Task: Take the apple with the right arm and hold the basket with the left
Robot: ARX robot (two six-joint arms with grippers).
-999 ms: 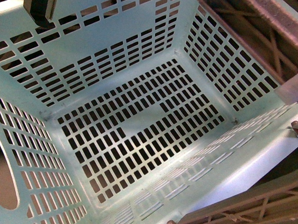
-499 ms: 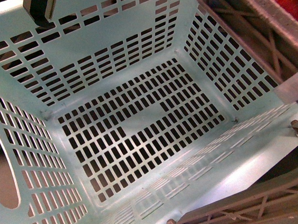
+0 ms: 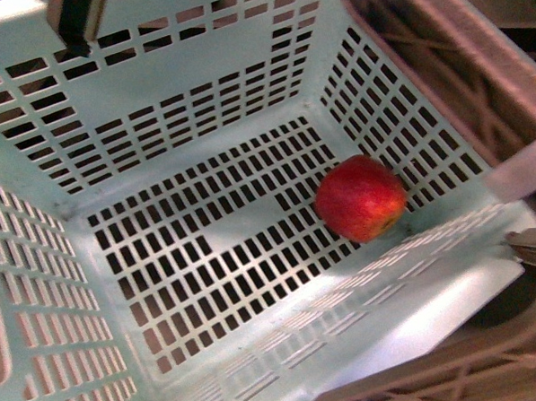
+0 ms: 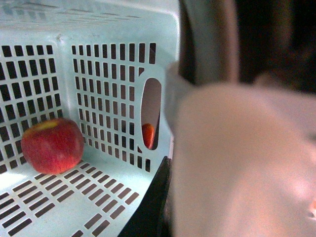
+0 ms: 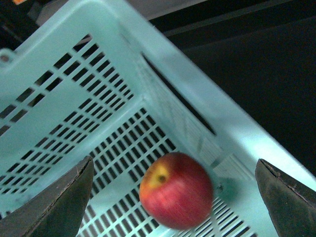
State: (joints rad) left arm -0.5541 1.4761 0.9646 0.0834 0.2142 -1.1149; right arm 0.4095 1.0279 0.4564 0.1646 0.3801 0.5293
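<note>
Currently the apple [image 3: 360, 198] sits on the basket [image 3: 199, 87] floor. The right gripper [image 5: 175, 197] is spread wide above it. The left gripper [image 3: 72, 18] is at the rim, grip indeterminate.

One apple [image 3: 360, 198], one basket [image 3: 453, 303], one small orange fruit [image 4: 148, 136].
</note>
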